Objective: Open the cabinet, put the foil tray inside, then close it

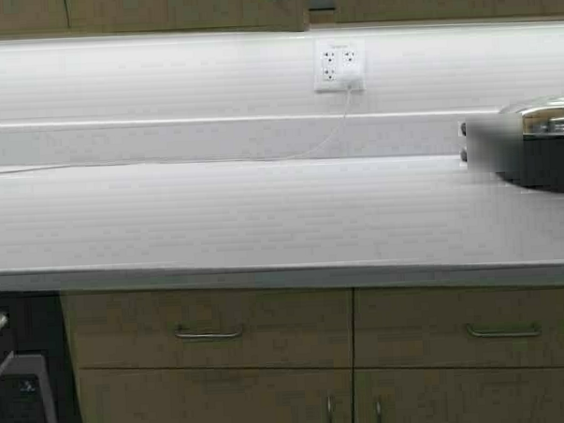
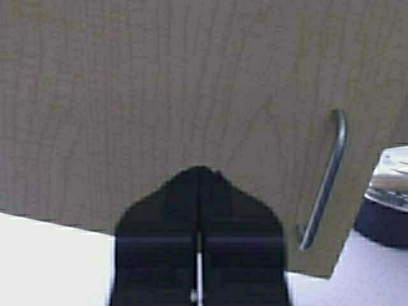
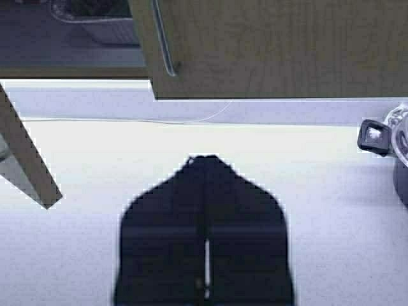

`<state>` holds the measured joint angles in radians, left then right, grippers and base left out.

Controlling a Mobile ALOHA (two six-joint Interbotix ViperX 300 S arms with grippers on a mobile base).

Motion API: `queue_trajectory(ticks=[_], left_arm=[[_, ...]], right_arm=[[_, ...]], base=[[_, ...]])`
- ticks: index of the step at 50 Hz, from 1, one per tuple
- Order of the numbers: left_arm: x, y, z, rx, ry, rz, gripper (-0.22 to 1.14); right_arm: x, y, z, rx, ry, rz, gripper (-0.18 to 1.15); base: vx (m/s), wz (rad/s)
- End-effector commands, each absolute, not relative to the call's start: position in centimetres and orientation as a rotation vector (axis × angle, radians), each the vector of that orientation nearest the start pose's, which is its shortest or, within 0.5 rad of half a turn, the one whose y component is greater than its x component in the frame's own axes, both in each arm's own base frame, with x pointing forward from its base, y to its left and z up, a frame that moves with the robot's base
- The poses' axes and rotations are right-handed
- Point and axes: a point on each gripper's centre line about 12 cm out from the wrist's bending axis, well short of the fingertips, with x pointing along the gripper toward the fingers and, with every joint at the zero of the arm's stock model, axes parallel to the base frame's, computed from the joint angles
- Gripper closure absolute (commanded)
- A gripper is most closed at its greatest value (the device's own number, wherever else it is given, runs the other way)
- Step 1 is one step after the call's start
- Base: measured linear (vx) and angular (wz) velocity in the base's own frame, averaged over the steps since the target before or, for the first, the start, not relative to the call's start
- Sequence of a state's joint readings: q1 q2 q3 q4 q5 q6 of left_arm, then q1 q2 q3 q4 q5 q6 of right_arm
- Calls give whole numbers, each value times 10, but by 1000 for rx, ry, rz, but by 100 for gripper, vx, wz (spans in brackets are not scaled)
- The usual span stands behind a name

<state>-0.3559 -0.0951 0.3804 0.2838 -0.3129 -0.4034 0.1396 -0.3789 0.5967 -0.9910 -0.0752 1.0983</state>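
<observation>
The cabinet [image 1: 161, 11] hangs above the counter; only its lower edge shows in the high view. In the right wrist view its left door [image 3: 29, 159] stands swung open, edge on, and the right door [image 3: 280, 44] with its curved handle [image 3: 162, 38] looks closed. The foil tray [image 3: 95, 19] sits inside the open cabinet, partly cut off. My left gripper [image 2: 199, 171] is shut and empty, close to the left door's face [image 2: 159, 83], beside its handle [image 2: 325, 178]. My right gripper [image 3: 204, 159] is shut and empty above the counter, below the cabinet. Neither gripper shows in the high view.
A dark pot with a steel lid [image 1: 541, 144] stands at the counter's right end [image 3: 398, 159]. A wall outlet [image 1: 338, 66] has a thin white cable [image 1: 261, 159] running left along the backsplash. Drawers [image 1: 208, 332] and base doors are below the counter edge [image 1: 266, 273].
</observation>
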Motion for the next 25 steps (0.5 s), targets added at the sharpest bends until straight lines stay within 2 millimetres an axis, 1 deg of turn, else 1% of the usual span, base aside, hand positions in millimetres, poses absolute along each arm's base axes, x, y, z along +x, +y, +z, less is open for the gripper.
queue_trajectory(ticks=[1,8,9,11,14,17,19,21,23,25], left_arm=[[421,-181,369,-165,-36,-470,87],[448,-209,371,-221,-28,-490,87],[452,-216,371,-225,-28,-499,87],[456,-227,371,-225,-29,-513,87],[464,-236,370,-219,-29,-521,87],[467,-238,372,-210,-27,-517,87],[466,-237,369,-202,-9,-513,87],[459,-232,370,-196,5,-507,87],[449,-223,371,-185,11,-498,87],[438,-216,371,-172,11,-496,87]], right_arm=[[332,55,352,105,151,201,90],[329,55,353,102,146,202,90],[328,55,353,102,145,204,90],[329,55,354,102,143,203,90],[330,55,354,107,145,204,90],[334,57,355,111,145,206,90],[335,56,356,106,144,200,90],[335,56,358,103,141,198,90],[331,57,360,106,134,203,90],[329,61,358,105,139,215,90]], base=[[15,2],[14,-3],[12,-6],[11,-7],[13,-8],[15,-5],[15,-4],[13,-6],[11,-7],[10,-8]])
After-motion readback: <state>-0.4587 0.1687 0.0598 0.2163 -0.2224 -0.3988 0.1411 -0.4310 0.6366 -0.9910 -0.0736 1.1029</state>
